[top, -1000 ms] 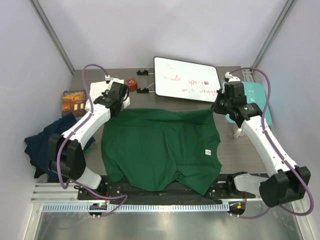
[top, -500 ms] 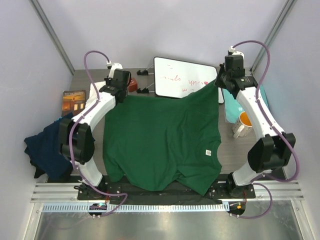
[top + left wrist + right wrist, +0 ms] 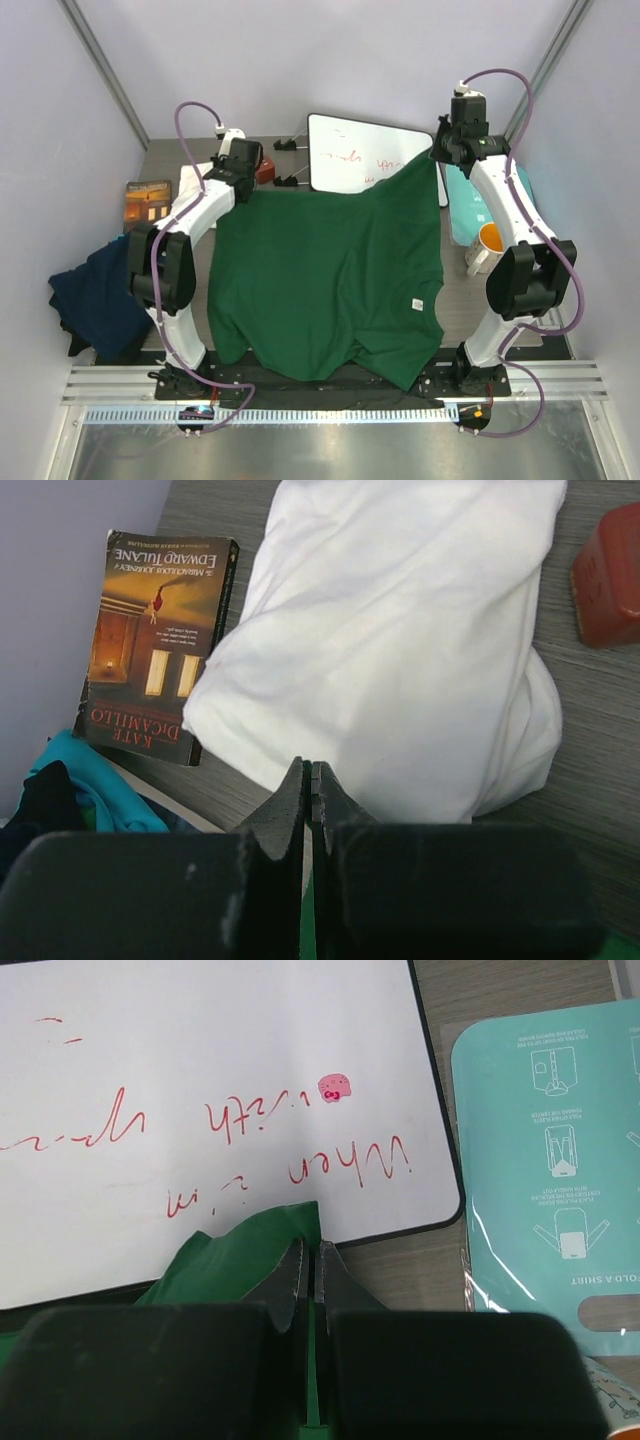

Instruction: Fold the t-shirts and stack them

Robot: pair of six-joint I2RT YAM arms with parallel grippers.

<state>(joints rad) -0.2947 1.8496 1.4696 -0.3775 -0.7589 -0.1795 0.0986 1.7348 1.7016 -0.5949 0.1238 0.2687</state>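
Note:
A dark green t-shirt (image 3: 325, 275) lies spread over the middle of the table, its far edge lifted at both corners. My left gripper (image 3: 243, 185) is shut on the far left corner; a strip of green shows between its fingers (image 3: 309, 780). My right gripper (image 3: 437, 157) is shut on the far right corner of the green t-shirt (image 3: 240, 1255), held over the whiteboard. A cream-white t-shirt (image 3: 400, 650) lies bunched just beyond the left gripper. A navy blue t-shirt (image 3: 95, 300) sits crumpled at the table's left edge.
A whiteboard (image 3: 360, 155) with red writing stands at the back. A teal board (image 3: 560, 1160) lies to its right, with an orange-and-white mug (image 3: 485, 245) near it. A brown book (image 3: 155, 640) and a red block (image 3: 610, 575) flank the white shirt.
Both grippers have carried the green t-shirt's far corners toward the back of the table, stretching the shirt out longer. The right corner now hangs over the whiteboard.

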